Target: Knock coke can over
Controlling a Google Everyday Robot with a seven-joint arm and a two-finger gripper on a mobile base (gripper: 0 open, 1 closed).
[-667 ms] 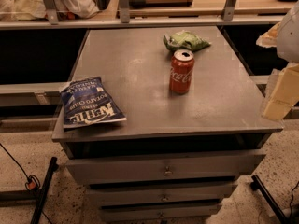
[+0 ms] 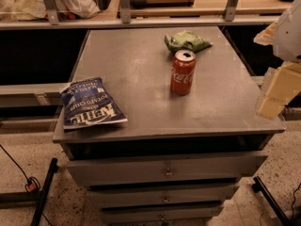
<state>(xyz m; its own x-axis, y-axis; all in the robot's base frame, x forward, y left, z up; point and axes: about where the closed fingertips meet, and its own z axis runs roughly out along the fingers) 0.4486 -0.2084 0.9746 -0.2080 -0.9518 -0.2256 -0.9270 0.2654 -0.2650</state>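
The coke can, red with white script and a silver top, stands upright on the grey cabinet top, right of the middle. My gripper is a cream-coloured shape at the right edge of the view, beside the cabinet's right front corner. It is well to the right of the can and a little nearer the front, and does not touch it. Nothing shows in the gripper.
A small green snack bag lies just behind the can. A blue Kettle chip bag lies flat at the front left corner. The cabinet has several drawers below. A shelf rail runs behind it.
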